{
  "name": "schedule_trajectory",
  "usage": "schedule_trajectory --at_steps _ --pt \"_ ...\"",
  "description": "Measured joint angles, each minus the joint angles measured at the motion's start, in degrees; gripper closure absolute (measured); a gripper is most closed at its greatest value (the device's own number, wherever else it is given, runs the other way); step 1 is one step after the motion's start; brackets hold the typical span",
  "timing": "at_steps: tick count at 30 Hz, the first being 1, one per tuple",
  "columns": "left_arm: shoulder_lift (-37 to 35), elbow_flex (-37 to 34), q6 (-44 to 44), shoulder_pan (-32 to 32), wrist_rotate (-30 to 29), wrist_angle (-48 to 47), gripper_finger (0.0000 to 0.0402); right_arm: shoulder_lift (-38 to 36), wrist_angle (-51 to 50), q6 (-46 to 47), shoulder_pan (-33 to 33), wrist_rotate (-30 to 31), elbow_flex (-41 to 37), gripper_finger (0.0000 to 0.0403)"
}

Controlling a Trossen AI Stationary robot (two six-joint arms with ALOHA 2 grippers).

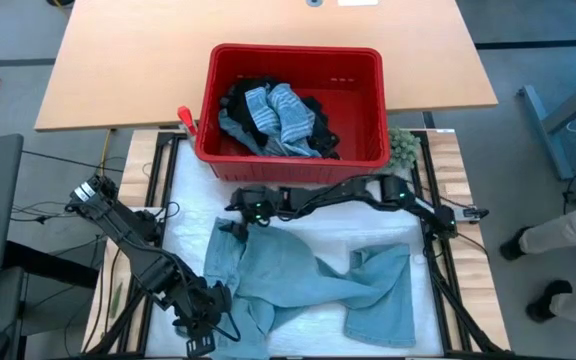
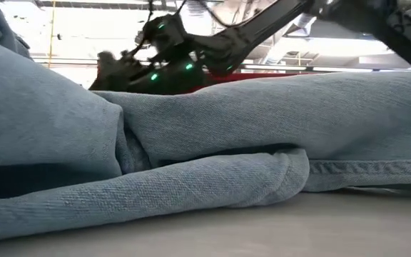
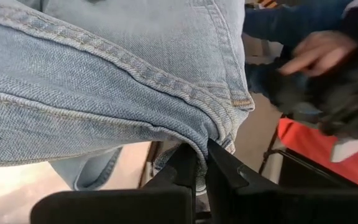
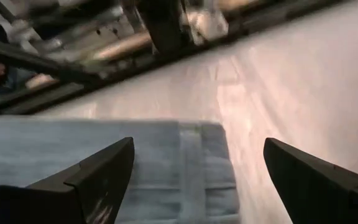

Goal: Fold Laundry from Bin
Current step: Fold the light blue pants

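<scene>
**One garment out, none folded yet**

A pair of light blue jeans [image 1: 308, 290] lies rumpled on the white work surface [image 1: 298, 240], still unfolded. The left gripper [image 3: 202, 163] is clamped on a seam of the denim at the near left corner. The right gripper [image 1: 240, 222] hovers over the far left end of the jeans with its jaws wide apart, holding nothing. Behind, the red bin [image 1: 293, 150] still holds a striped piece [image 1: 278, 118] and black garments [image 1: 320, 130], so most of the job appears to remain
</scene>
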Motion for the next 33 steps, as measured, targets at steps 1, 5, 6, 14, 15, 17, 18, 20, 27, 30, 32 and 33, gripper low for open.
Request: schedule_trajectory --at_steps 1,5,6,14,15,17,18,20,27,30,32,33 --pt "0.0 0.0 -0.8 0.0 0.5 0.0 0.0401 2.0 -1.3 0.0 0.0 -0.1 2.6 0.0021" --pt "0.0 0.0 -2.0 0.0 1.8 0.0 0.0401 8.0 -12.9 0.3 -0.1 -0.5 12.0 0.0048" --pt "0.0 0.0 -2.2 0.0 2.0 -0.1 0.0401 8.8 -16.2 -0.2 -0.1 -0.6 13.9 0.0068" --pt "0.0 0.0 -2.3 0.5 -2.2 -0.4 0.0401 7.7 -37.8 -12.8 -0.3 -3.8 18.6 0.0360" --pt "0.0 0.0 -1.7 0.8 -2.9 0.2 0.0401 6.6 -39.9 -13.3 -0.5 -3.9 18.4 0.0358" --pt "0.0 0.0 0.3 1.5 -4.6 1.6 0.0401 4.1 -43.9 -14.1 -0.4 -3.8 18.2 0.0358" --pt "-0.2 0.0 1.6 2.0 -5.4 2.8 0.0401 2.6 -44.9 -14.8 -0.6 -3.7 18.2 0.0358" --pt "-0.9 0.0 3.6 3.3 -6.3 5.0 0.0401 -2.0 -48.1 -16.7 -0.9 -1.8 18.2 0.0358" --pt "-8.6 0.0 7.9 6.6 -14.8 -0.1 0.0401 -18.4 -53.8 -21.9 -3.3 14.1 18.4 0.0358" --pt "-14.6 0.0 9.1 8.3 -22.1 -2.1 0.0401 -22.4 -54.8 -19.4 -6.7 14.4 18.3 0.0358" --pt "-18.2 0.0 9.6 9.0 -27.1 -2.6 0.0401 -25.0 -55.6 -17.1 -9.4 14.8 17.9 0.0358" --pt "-19.8 0.0 9.5 9.1 -28.6 -3.2 0.0401 -26.6 -55.8 -15.8 -10.9 14.9 16.7 0.0358"
